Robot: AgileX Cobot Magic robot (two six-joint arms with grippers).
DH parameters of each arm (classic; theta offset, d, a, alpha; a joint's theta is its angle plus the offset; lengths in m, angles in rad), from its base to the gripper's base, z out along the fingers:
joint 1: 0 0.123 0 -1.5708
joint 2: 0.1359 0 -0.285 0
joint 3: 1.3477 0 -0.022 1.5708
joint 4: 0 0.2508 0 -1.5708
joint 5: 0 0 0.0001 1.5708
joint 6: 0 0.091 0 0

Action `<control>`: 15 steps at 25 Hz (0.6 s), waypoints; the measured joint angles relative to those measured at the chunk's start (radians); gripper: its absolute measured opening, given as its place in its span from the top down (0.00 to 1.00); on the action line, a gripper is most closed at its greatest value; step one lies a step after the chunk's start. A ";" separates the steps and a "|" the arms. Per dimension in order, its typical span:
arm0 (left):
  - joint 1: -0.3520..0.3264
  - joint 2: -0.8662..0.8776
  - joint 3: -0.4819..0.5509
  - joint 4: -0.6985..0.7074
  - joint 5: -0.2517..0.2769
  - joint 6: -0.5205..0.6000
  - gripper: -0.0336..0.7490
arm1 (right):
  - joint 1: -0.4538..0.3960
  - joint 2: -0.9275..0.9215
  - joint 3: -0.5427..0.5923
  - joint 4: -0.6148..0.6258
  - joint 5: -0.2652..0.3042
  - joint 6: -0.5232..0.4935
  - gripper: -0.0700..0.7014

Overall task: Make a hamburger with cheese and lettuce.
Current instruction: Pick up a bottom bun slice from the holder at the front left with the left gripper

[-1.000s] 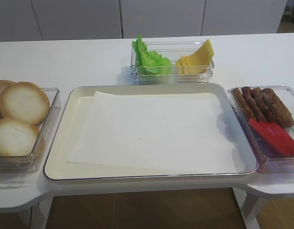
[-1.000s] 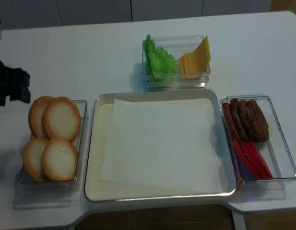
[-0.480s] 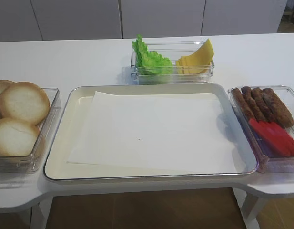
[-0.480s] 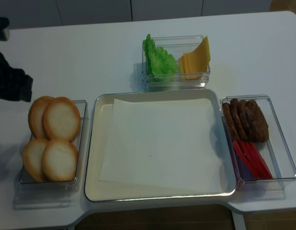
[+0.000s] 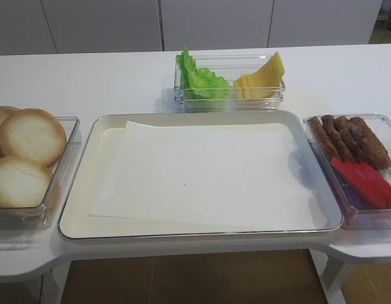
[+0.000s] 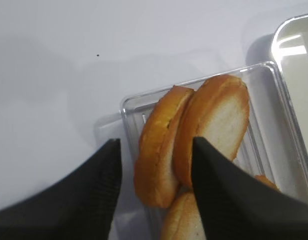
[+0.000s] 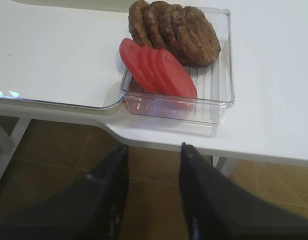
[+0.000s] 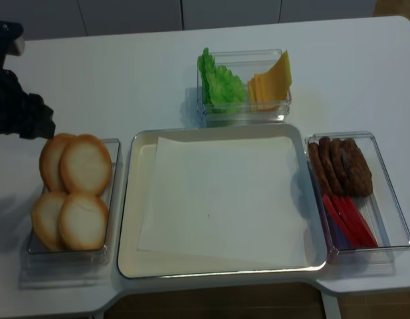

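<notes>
Four bun halves [image 8: 85, 164] are stood overlapping in a clear box [image 8: 112, 199] on the left of the desk [image 8: 125, 73]. The left end effector [image 6: 154, 172] is held open over their far end, apparently touching nothing. Lettuce [image 5: 198, 77] and cheese [image 5: 262, 78] are kept in the far box. The right end effector [image 7: 153, 195], open and empty, is seen below the near desk edge.

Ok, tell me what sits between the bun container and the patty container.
The large metal tray, lined with a white paper sheet, fills that stretch between the bun container and patty container; the realsense high view shows it.
</notes>
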 joint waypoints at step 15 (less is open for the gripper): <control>0.000 0.080 0.000 0.002 -0.002 0.002 0.43 | 0.000 0.000 0.000 0.000 0.000 0.000 0.55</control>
